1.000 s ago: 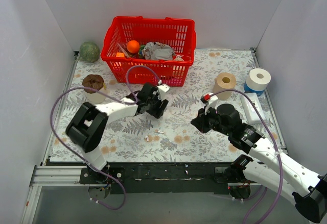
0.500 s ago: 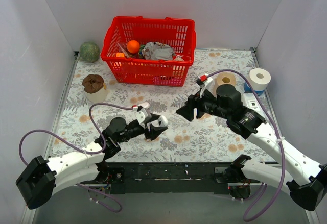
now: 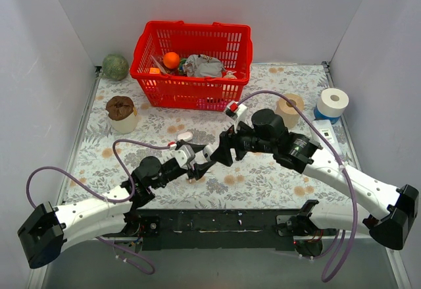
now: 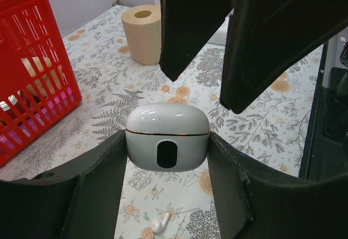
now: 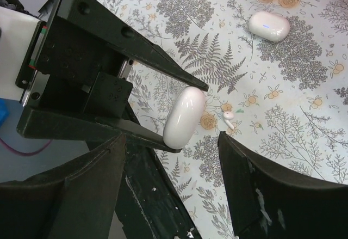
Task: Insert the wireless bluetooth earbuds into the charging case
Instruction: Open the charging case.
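Cases are counted at two: one case (image 4: 167, 135) is clamped by the left pincer (image 4: 167, 154), a second case (image 5: 268, 26) is set on the tabletop (image 5: 304, 141). One earbud (image 5: 229, 116) is seen below the held case; the right pincer (image 5: 173, 138) is spread apart.

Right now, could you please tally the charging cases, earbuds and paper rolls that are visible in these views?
Charging cases: 2 (one held in the left gripper, one lying on the mat)
Earbuds: 1 clearly in view; any others may be hidden
Paper rolls: 2
Total: 5
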`<state>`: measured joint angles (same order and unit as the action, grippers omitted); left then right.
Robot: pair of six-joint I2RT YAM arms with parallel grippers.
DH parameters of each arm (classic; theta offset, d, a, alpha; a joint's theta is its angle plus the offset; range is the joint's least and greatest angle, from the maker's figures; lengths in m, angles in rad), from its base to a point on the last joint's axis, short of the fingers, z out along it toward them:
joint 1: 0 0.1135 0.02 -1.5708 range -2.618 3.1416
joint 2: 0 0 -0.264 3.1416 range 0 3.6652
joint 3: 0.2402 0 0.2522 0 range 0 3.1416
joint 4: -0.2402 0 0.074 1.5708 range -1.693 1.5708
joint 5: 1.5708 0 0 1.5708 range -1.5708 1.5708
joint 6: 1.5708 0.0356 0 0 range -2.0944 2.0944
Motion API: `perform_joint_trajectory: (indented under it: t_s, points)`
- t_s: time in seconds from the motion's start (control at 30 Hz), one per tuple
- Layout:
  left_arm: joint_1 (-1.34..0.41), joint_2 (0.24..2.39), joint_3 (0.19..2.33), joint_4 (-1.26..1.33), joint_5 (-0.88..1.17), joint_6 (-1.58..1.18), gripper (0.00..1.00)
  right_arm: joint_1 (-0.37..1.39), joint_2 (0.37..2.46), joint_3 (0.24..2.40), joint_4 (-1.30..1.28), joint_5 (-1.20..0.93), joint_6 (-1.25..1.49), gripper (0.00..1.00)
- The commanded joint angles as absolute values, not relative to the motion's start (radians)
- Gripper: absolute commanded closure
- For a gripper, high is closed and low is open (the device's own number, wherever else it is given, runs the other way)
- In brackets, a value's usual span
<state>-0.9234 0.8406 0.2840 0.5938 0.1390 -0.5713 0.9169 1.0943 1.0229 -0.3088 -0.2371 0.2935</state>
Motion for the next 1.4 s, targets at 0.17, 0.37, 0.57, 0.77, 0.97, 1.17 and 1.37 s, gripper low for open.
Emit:
perform_joint_trajectory:
  t_s: [0.17,0.37,0.57,0.77,0.97,1.17,1.37]
  points:
    - [-0.973,0.825,0.304,0.606,0.063,-0.519,1.0,0.93,1.153,1.068,-0.308,-0.138,0.325,0.28]
    - [-0.989,0.81,0.311,0.586,0.051,-0.503,1.0,0.93,1.187,1.08,-0.321,-0.097,0.336,0.31]
    - [-0.996,0.801,0.302,0.577,0.041,-0.503,1.0,0.93,1.178,1.075,-0.324,-0.074,0.342,0.32]
    - [-0.997,0.795,0.296,0.586,0.031,-0.502,1.0,0.93,1.163,1.075,-0.344,-0.04,0.341,0.33]
    - [-0.997,0.798,0.296,0.595,0.026,-0.499,1.0,0.927,1.152,1.069,-0.353,-0.018,0.342,0.33]
    - [-0.997,0.793,0.291,0.597,0.025,-0.5,1.0,0.908,1.126,1.065,-0.365,-0.005,0.344,0.34]
    - [-0.997,0.782,0.284,0.6,0.02,-0.509,1.0,0.896,1.095,1.054,-0.35,0.008,0.344,0.34]
